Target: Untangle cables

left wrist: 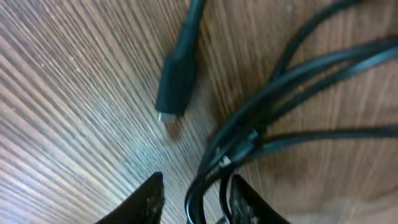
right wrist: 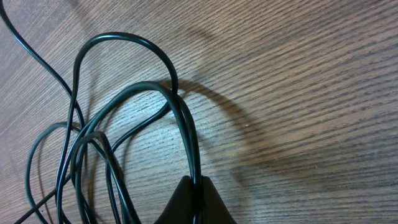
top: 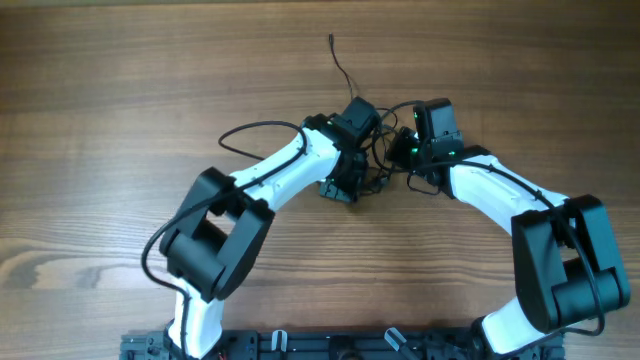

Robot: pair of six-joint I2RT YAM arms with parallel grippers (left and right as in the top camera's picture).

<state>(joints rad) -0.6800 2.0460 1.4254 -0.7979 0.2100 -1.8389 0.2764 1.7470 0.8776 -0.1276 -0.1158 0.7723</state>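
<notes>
The cables are thin black cords bunched on the wooden table between my two arms. One loose end trails toward the far edge. My left gripper is open low over the table, with a cable loop between its jaws. The loop lies against the right finger, with a gap to the left finger. A small plug lies just ahead of it. My right gripper is shut on two cable strands that arch away from it. Overhead, the left gripper and right gripper sit close together.
Bare wooden tabletop surrounds the bundle. Several more loops lie left of the right gripper. A thicker black arm cable curves off the left arm. The arm bases stand at the near edge.
</notes>
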